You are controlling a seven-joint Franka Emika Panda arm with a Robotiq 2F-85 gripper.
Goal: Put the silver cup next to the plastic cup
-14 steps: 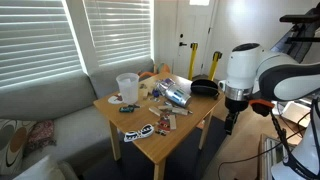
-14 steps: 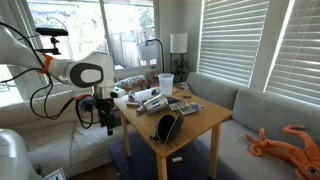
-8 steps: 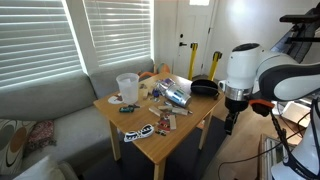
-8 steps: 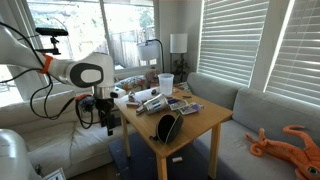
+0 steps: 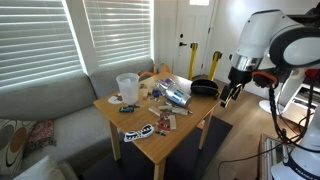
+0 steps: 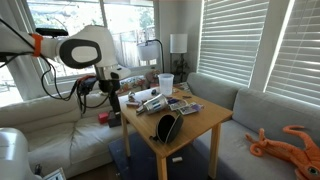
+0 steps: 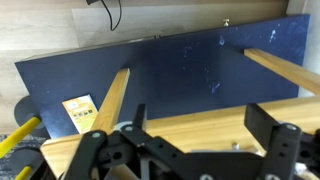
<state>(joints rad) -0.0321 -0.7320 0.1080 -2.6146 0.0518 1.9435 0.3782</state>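
Note:
The silver cup (image 5: 177, 94) lies on its side among clutter in the middle of the wooden table (image 5: 170, 136). The translucent plastic cup (image 5: 127, 86) stands upright near the table's far corner by the sofa; it also shows in an exterior view (image 6: 166, 82). My gripper (image 5: 227, 96) hangs off the table's edge above tabletop height, beside a black bowl-like object (image 5: 205, 87), and is apart from both cups. In the wrist view the gripper (image 7: 200, 128) is open and empty, with the table's edge just below it.
Stickers and small items (image 5: 140, 131) are scattered over the tabletop. A grey sofa (image 5: 50, 105) runs behind the table below blinds. A blue rug (image 7: 170, 60) lies under the table legs (image 7: 112, 98). An orange toy (image 6: 285, 142) lies on the sofa.
The arm has lifted. The gripper rose from about tabletop height beside the table to well above it and came closer to the table's edge. The cups have not moved.

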